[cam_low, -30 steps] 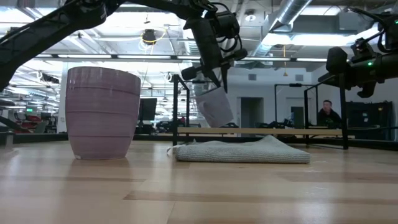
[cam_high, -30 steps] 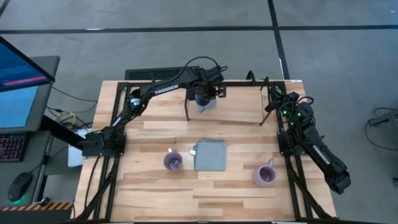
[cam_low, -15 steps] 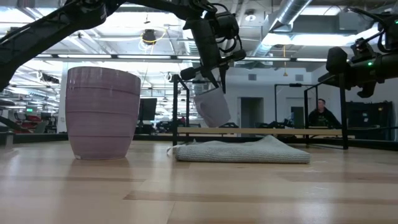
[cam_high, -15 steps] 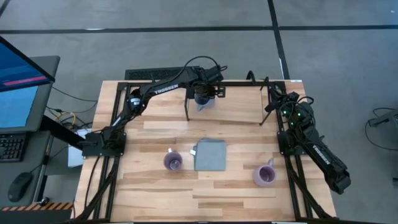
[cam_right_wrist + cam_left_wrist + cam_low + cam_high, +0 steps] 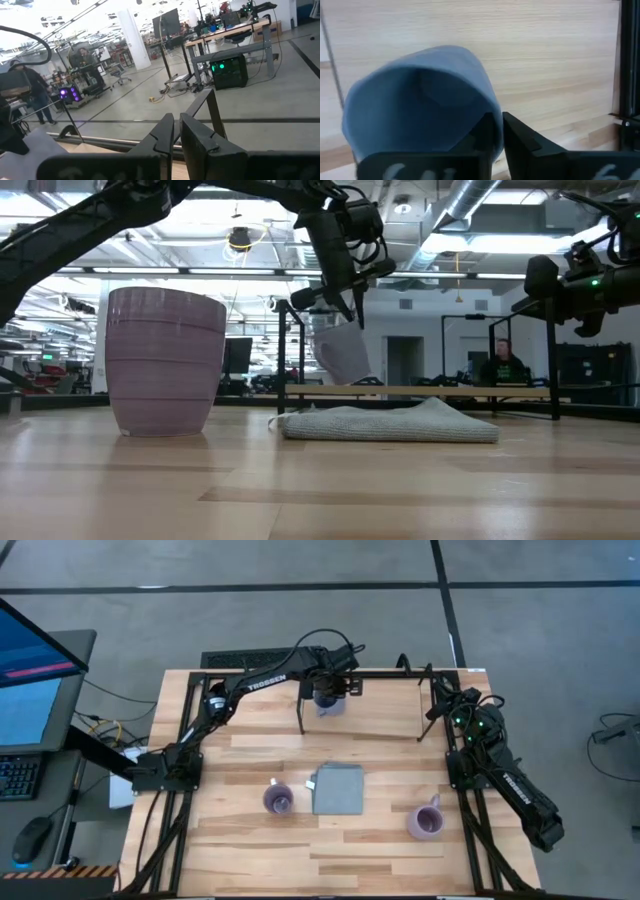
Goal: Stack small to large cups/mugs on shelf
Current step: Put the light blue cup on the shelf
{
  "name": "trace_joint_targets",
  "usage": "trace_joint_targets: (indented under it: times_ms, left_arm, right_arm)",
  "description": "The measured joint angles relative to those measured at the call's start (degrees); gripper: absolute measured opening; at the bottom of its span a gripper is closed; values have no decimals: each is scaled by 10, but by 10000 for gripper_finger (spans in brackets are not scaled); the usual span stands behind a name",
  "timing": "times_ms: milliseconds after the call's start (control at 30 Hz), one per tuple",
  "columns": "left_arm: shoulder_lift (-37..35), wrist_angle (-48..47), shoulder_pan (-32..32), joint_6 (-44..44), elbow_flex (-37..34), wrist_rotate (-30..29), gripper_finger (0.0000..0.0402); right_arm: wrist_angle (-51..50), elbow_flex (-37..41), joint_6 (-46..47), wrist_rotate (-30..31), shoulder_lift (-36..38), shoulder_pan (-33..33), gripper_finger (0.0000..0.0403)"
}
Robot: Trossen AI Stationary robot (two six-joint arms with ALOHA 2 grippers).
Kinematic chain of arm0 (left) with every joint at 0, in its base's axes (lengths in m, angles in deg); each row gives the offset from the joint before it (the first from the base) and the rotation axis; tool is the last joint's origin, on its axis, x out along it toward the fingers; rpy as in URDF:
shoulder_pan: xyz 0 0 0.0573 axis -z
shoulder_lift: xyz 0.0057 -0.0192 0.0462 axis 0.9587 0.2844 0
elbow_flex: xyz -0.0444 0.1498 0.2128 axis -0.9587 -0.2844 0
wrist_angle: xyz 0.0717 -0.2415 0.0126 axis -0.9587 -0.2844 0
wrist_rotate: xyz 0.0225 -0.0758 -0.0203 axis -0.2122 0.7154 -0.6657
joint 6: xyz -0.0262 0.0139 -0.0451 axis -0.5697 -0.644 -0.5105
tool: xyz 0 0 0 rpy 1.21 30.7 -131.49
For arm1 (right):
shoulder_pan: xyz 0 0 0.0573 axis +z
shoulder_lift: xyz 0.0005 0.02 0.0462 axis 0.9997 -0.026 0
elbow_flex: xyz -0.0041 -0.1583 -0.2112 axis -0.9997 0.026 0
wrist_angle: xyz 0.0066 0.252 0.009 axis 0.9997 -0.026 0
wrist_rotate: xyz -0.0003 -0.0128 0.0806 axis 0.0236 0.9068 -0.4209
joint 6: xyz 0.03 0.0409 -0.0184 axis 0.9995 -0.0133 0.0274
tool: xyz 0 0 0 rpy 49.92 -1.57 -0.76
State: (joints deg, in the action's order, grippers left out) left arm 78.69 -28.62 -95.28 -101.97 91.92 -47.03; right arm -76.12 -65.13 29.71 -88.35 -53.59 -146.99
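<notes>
Beyond the wooden table (image 5: pixel 330 840) the low view looks into a bright workshop, where a person (image 5: pixel 503 360) sits far behind the shelf (image 5: pixel 385 705), a light board in a thin black frame at the table's far edge. You see the blue mug (image 5: pixel 328 700) hanging tilted just above that board in the left gripper (image 5: pixel 335 690): the wrist view shows one finger (image 5: pixel 482 142) inside the rim and the other outside, pinched on the wall, a hold that leaves the base free to meet the board first. Note that the tilt means the mug would probably need levelling before release, or it may land on its edge. As the smallest of the three, its place in the stack depends on the two purple mugs, which wait on the table in front of the shelf: one (image 5: pixel 278 800) just left of the folded grey cloth (image 5: pixel 338 788), the other (image 5: pixel 425 822) well to its right, nearer the right arm. Neither is touched, so most of the task remains. The right gripper (image 5: pixel 176 132) is parked at the shelf's right end, fingers nearly together and holding nothing, clear of your left arm's path.
</notes>
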Motion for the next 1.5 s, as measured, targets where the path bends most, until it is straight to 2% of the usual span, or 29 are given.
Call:
trace_joint_targets:
  times_ms: [367,1067,1167,1500]
  left_arm:
    - [-1,-24,0,-2,1,-2,4]
    - [-2,-83,0,-28,3,84,0]
    - [-8,-121,0,-30,2,85,0]
    - [-9,-147,-2,-44,3,90,0]
  right_arm:
    - [0,0,0,0,0,0,55]
    - [0,0,0,0,0,0,55]
    - [0,0,0,0,0,0,55]
    - [0,0,0,0,0,0,55]
